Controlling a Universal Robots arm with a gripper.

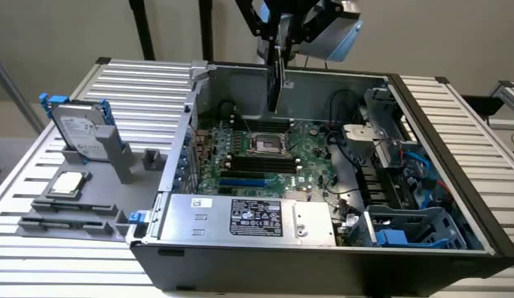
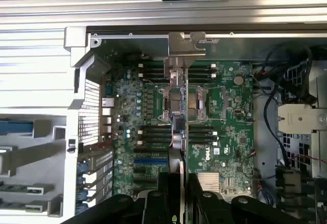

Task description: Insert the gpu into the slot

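Gripper [image 1: 279, 34] is clamped on the gpu [image 1: 274, 87], which hangs upright above the board and well apart from the slot [image 1: 243, 183]. The insertion is not yet done.

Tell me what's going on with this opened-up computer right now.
A robot arm's gripper is shut on the gpu, holding it on edge so it hangs down into the open computer case. The card is in the air above the motherboard, roughly over the processor socket. The blue slot, nearer the silver power-supply box, is empty. The card is not yet seated in it.
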